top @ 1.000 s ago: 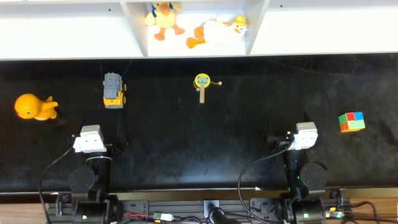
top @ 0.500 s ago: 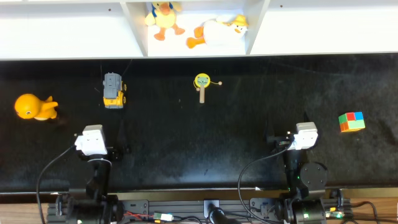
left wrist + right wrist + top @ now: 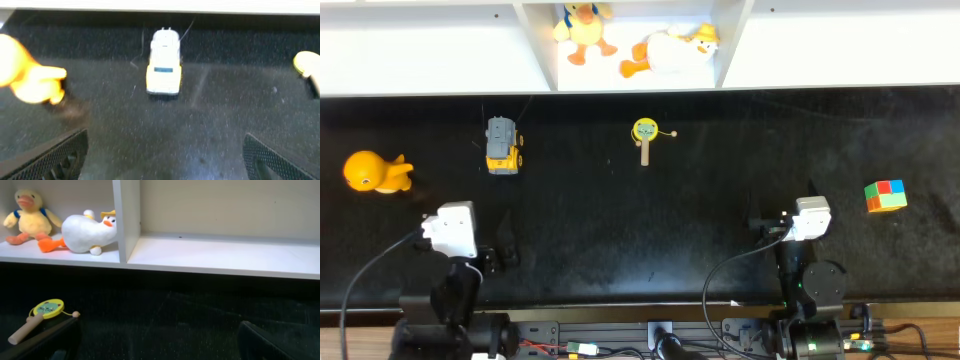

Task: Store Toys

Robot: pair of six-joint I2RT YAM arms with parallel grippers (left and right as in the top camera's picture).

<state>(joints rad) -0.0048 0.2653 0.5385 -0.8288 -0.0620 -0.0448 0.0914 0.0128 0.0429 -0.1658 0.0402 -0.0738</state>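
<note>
Shelf (image 3: 440, 60) borders the worktop (image 3: 620, 220) far edge; its middle bay houses two plush ducks (image 3: 665, 52). Awaiting storage on the worktop, well apart: orange duck (image 3: 375, 172), truck (image 3: 502, 145), cube (image 3: 885, 196), rattle (image 3: 645, 135). Left tool (image 3: 165, 157) faces the truck, right tool (image 3: 160, 342) the shelf. Both are spread wide, empty. Approach paths appear unobstructed.

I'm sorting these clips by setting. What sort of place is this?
Likely a robot lab bench staged for toy tidying, not a home: a black mat covers the worktop, a white shelf behind it holds two plush ducks, and a toy truck sits out on the mat.
</note>
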